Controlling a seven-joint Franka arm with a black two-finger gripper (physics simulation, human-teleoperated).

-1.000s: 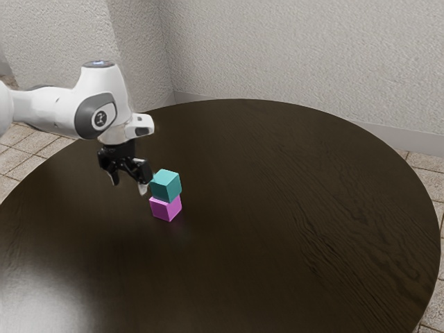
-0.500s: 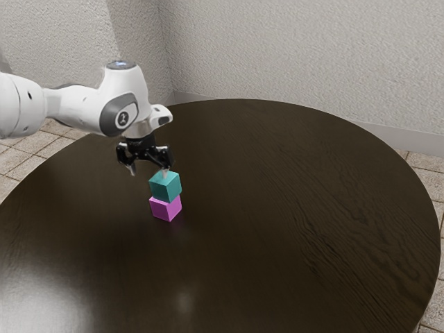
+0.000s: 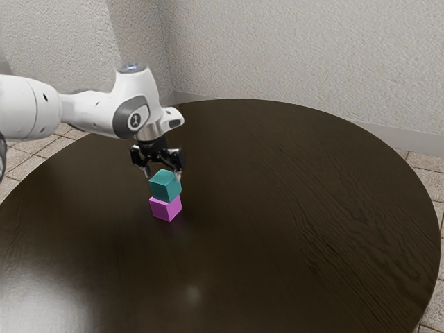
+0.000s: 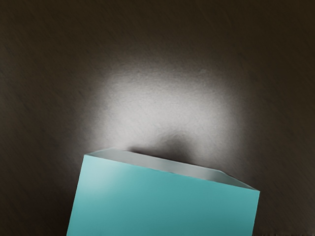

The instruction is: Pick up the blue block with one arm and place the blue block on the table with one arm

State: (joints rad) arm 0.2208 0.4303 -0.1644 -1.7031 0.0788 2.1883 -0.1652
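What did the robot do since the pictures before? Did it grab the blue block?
The black two-finger gripper moved toward the exterior view's right and is now at the blue-green cube block. Its fingers look open, so it doesn't seem to have grabbed or let go of anything. The block stayed on top of the pink cube block, which stayed on the dark round wooden table.

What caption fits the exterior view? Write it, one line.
Open tool at the blue block, stacked on the pink block on a dark round table.
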